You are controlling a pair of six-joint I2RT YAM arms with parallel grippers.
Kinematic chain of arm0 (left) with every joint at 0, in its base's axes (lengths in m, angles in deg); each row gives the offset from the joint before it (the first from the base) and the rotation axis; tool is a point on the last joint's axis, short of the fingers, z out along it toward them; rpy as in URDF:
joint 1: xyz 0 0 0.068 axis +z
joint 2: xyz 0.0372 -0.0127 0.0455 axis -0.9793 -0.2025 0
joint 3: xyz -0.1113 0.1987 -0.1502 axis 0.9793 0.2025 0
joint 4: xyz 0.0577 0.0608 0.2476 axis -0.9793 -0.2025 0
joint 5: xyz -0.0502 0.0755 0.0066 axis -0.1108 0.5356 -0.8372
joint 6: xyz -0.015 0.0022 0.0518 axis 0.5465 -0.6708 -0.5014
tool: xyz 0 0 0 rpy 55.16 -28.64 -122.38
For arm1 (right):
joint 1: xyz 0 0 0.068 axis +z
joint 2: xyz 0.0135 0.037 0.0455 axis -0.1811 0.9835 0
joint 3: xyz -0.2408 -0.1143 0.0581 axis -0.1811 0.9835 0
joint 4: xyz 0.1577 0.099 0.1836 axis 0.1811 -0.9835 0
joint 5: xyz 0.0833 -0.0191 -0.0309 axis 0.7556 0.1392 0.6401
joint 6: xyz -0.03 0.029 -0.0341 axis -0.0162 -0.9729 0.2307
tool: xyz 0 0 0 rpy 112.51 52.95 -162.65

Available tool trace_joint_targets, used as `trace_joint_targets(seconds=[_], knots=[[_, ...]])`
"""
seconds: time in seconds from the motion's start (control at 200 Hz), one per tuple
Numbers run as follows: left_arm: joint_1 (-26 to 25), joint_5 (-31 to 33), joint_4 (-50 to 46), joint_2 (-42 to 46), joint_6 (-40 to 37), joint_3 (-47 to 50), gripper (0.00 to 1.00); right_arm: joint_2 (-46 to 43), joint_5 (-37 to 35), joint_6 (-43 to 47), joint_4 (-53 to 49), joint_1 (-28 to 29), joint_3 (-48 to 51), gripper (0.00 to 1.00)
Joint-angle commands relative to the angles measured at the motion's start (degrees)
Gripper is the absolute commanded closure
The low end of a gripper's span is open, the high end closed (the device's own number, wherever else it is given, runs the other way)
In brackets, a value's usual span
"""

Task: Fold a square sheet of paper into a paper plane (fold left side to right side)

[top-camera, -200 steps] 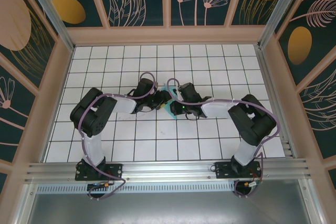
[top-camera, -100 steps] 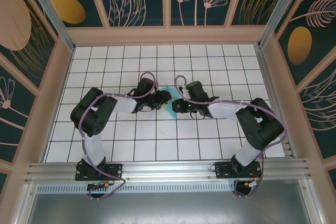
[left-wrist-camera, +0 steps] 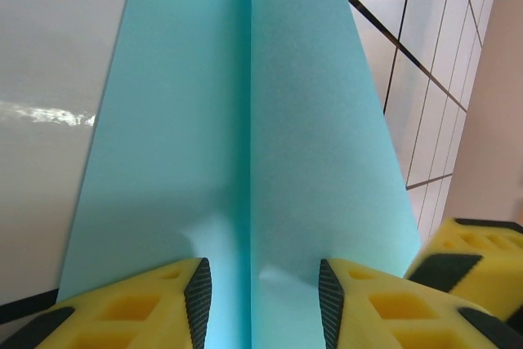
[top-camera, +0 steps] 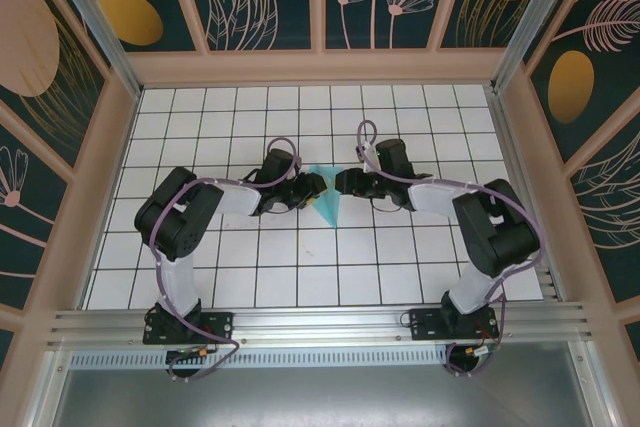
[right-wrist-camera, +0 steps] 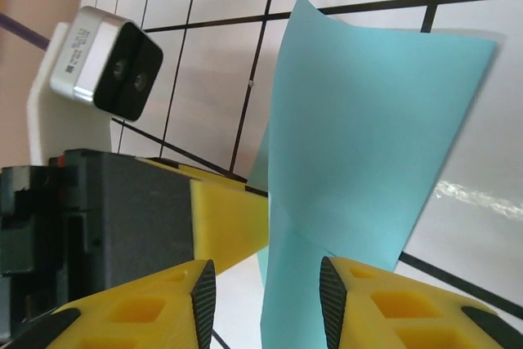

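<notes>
The paper [top-camera: 326, 204] — a narrow turquoise wedge, creased down the middle — lies on the table [top-camera: 400, 247] between the arms. One flap seems lifted, so a nudge could spring it open. The left gripper [left-wrist-camera: 263, 292] straddles the crease, jaws apart; the right gripper [right-wrist-camera: 265, 292] hovers alongside, also parted, grasping nothing.

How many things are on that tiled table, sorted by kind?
Robot arms: 2 (left arm, right arm)
Turquoise folded paper: 1
Total: 3
</notes>
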Motion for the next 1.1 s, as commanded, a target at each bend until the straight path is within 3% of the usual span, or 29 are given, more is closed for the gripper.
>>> trace_joint_targets(seconds=[0.0, 0.275, 0.505, 1.096], knots=[[-0.73, 2.34, -4.11, -2.86, -1.78, -0.05, 0.58, 3.18, 3.32, -2.17, 2.79, -0.09, -2.95, 0.60], [-0.76, 2.34, -4.09, -2.87, -1.86, -0.12, 0.58, 6.68, 2.72, -1.60, 1.84, -0.15, -4.87, 0.74], [-0.88, 2.39, -4.11, -2.86, -1.83, -0.05, 0.57, 7.70, 0.81, 0.27, -1.03, -0.16, -5.60, 0.98], [-0.81, 2.33, -4.47, -2.86, -2.04, -0.29, 0.57, 9.82, -4.43, 1.76, -6.87, -0.24, -6.36, 1.00]])
